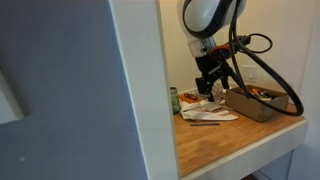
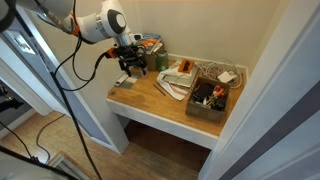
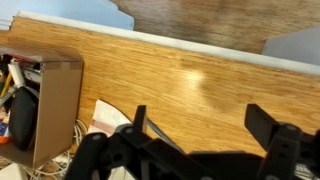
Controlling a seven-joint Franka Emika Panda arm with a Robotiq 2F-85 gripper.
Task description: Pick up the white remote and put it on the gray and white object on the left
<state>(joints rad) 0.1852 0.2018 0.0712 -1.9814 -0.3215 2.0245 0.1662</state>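
The wooden table fills the alcove, bare grain across its middle in the wrist view. My arm reaches in over its left end, with a black cable looping down beside it. The brown box sits on the right part of the table, open-topped and crammed with mixed bits. In the wrist view its cardboard wall shows at the left edge, and any print on what is inside is too small to read. The gray and white object lies flat between the box and me, seen in an exterior view as pale sheets well back from the front edge. My gripper hangs above the table's left part, off the surface. My jaws are spread wide with nothing held between them. A small green can stands against the back wall, its label illegible. The white remote looks to be the slim bar lying near the table's left edge, below me and apart from the gray and white object
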